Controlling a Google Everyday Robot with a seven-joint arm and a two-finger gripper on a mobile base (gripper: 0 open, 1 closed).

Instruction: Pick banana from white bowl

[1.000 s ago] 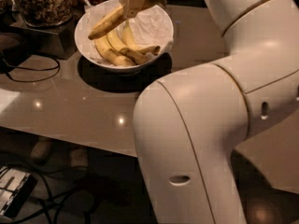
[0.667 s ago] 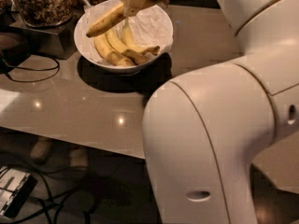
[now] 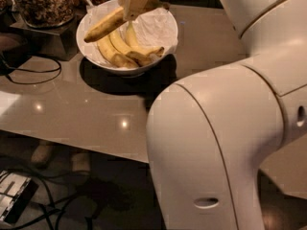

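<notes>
The white bowl (image 3: 163, 32), lined with crumpled white paper, stands on the table at the top centre. My gripper (image 3: 134, 1) is over the bowl's far side and is shut on the banana (image 3: 105, 27), a long, nearly straight yellow one with a dark stem end at the right. The banana is lifted above the bowl's rim and tilts down to the left. Three shorter curved bananas (image 3: 125, 49) still lie in the bowl beneath it.
A glass jar of brown nuts (image 3: 45, 4) stands on a dark stand left of the bowl. A black cable (image 3: 29, 75) loops on the glossy table (image 3: 72, 109). My large white arm (image 3: 230, 128) fills the right half of the view. Cables and a box (image 3: 14, 195) lie on the floor.
The arm's big white joint has shifted to the right and nearer the camera. The banana stays in the gripper over the bowl.
</notes>
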